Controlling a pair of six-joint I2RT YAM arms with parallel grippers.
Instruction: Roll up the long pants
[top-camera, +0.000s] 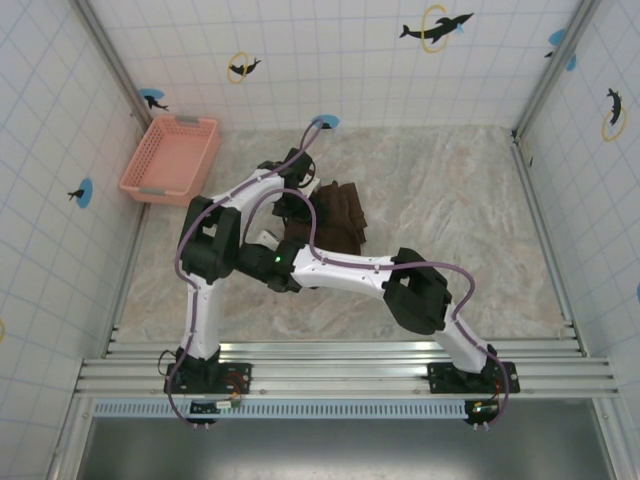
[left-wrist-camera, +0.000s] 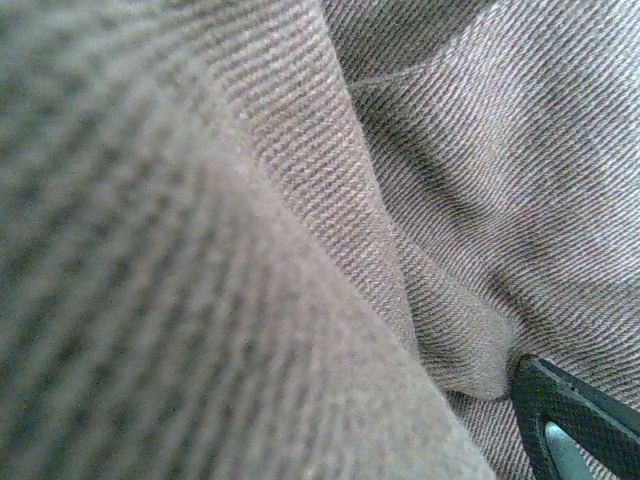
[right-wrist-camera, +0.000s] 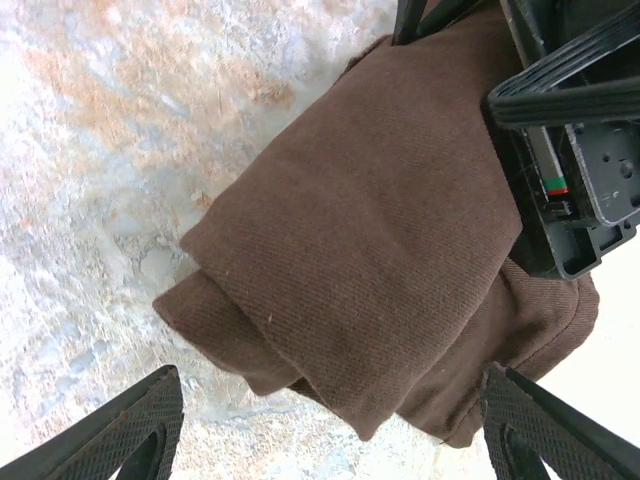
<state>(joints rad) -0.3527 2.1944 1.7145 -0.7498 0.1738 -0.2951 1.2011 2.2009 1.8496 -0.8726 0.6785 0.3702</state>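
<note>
Long pants (top-camera: 338, 215): folded brown bundle, just 12 o'clock of bench (top-camera: 460, 200) centre; pink basket (top-camera: 170, 158) well apart at 10 o'clock. Left pincer (top-camera: 300, 205): jaws spread wide, pressed into fabric at the bundle's 9 o'clock edge. Right pincer (right-wrist-camera: 330, 380): jaws apart, hovering over the bundle.

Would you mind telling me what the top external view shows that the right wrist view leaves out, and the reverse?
Top external gives the wider setting: the pink basket at the far left of the table, both arms reaching in, and the tiled walls. Right wrist gives close detail: the layered folds and twill weave of the long pants, with the right claw open around the bundle's edge. Both share the pants, bunched into a compact bundle on the marbled table.
</note>
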